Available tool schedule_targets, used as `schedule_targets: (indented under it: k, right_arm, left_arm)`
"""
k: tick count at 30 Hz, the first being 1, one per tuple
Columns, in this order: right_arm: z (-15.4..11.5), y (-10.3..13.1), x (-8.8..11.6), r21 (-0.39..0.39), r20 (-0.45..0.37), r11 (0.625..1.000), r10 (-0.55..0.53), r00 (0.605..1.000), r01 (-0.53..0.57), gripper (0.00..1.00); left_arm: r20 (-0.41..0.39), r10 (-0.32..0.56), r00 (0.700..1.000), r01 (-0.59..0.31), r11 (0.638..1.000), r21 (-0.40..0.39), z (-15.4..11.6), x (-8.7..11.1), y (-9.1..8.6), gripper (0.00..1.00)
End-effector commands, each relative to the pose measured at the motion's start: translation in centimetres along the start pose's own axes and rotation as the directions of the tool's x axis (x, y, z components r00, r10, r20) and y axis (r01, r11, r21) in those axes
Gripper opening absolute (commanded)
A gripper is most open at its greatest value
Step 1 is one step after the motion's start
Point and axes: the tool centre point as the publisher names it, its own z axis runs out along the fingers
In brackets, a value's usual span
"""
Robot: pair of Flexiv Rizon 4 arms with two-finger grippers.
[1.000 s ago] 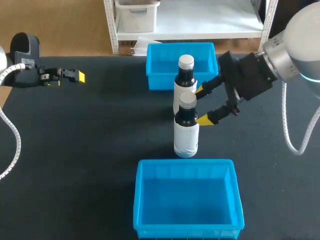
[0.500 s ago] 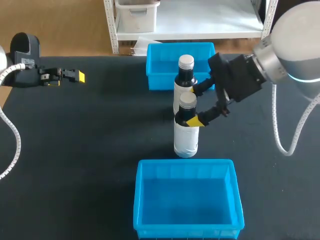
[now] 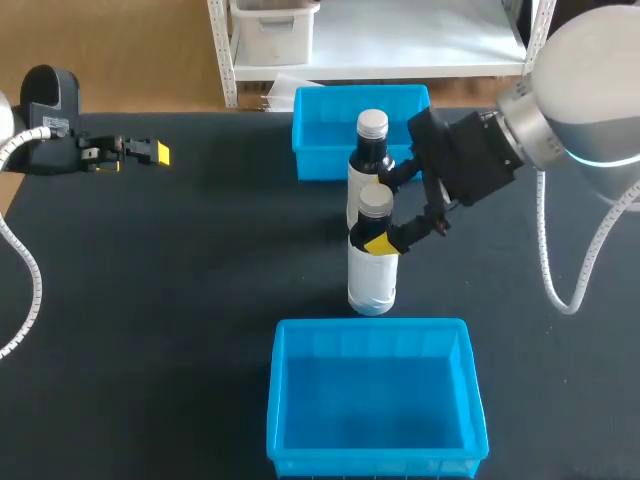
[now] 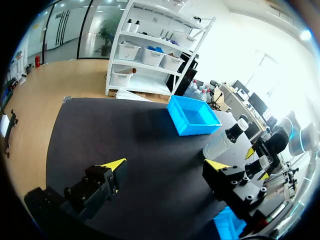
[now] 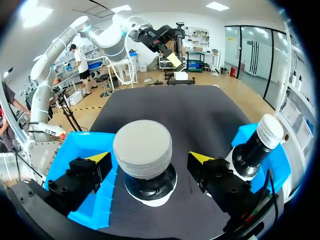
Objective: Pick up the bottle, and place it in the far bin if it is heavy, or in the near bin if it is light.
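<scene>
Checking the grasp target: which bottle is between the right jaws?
The near bottle, by the near bin; the far bottle stands outside the jaws, beside the far bin.

You see a black table (image 3: 180, 300) carrying two blue bins: the far bin (image 3: 320, 160) near its back edge, the near bin (image 3: 375, 330) at the front. Between them stand two upright bottles, the near bottle (image 3: 372, 275) just before the far bottle (image 3: 368, 150).

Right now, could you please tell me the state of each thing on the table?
Near bottle: upright, capped, not gripped.
Far bottle: upright, capped.
Near bin: empty.
Far bin: empty.
Right hand: open, around the near bottle's neck.
Left hand: open, empty.
</scene>
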Motion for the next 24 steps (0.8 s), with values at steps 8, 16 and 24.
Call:
schedule_targets:
  k: [8, 16, 24]
  right_arm:
    - [0.43, 0.02, -0.26, 0.0, 0.007, 1.0, 0.003, 1.0, -0.003, 1.0]
    - [0.26, 0.11, -0.08, 0.001, 0.006, 1.0, 0.005, 1.0, -0.005, 1.0]
    - [0.03, 0.08, 0.05, 0.005, 0.008, 1.0, 0.005, 1.0, -0.005, 0.73]
  left_arm:
    - [0.0, 0.0, 1.0, 0.0, 1.0, 0.0, 0.0, 0.0, 0.0, 1.0]
    - [0.0, 0.0, 1.0, 0.0, 1.0, 0.0, 0.0, 0.0, 0.0, 1.0]
    - [0.0, 0.0, 1.0, 0.0, 1.0, 0.0, 0.0, 0.0, 0.0, 1.0]
